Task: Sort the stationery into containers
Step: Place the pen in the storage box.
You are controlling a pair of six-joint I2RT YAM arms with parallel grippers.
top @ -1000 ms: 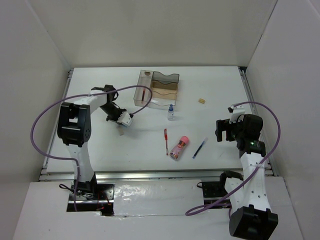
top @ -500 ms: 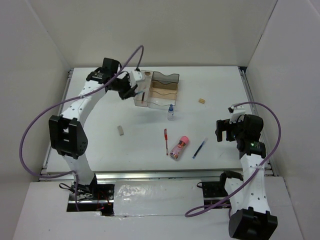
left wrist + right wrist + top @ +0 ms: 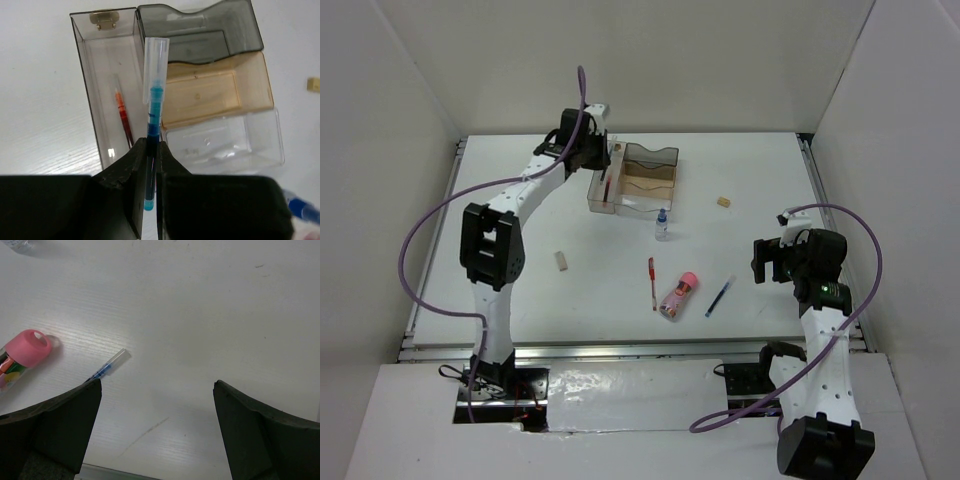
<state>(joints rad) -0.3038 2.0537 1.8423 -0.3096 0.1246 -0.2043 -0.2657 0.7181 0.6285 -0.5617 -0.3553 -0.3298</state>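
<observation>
White panel walls (image 3: pixel 650 60) closed in a matte white table (image 3: pixel 760 170), faintly ribbed and scuffed in the right wrist view, where two arms were sorting stationery. The left arm (image 3: pixel 535 185) reached to the far side, above a smoky plastic organizer tray (image 3: pixel 82 75). The right arm (image 3: pixel 825 330) stood near the right edge.

The left gripper (image 3: pixel 150 150) was clamped tight on the lower barrel of a blue-ink pen (image 3: pixel 155 90) with a clear cap. In the wrist view the pen lined up with the divider between the tray's long narrow compartment and its tan-bottomed ones. A red pen (image 3: pixel 122 112) and a small tan piece (image 3: pixel 104 19) lay in that long compartment.

The right gripper (image 3: pixel 157 385) hung empty, jaws wide apart, above the table near a second blue pen (image 3: pixel 107 367) and a pink tube (image 3: pixel 25 352). Outside the tray lay another red pen (image 3: pixel 652 283), a blue-capped bottle (image 3: pixel 662 224), a beige block (image 3: pixel 561 261) by the left arm and a second beige block (image 3: pixel 723 202) to the tray's right.

The pens looked light, stiff and slick-barrelled, and likely to roll. A pinch across mid-barrel seemed the safest hold.
</observation>
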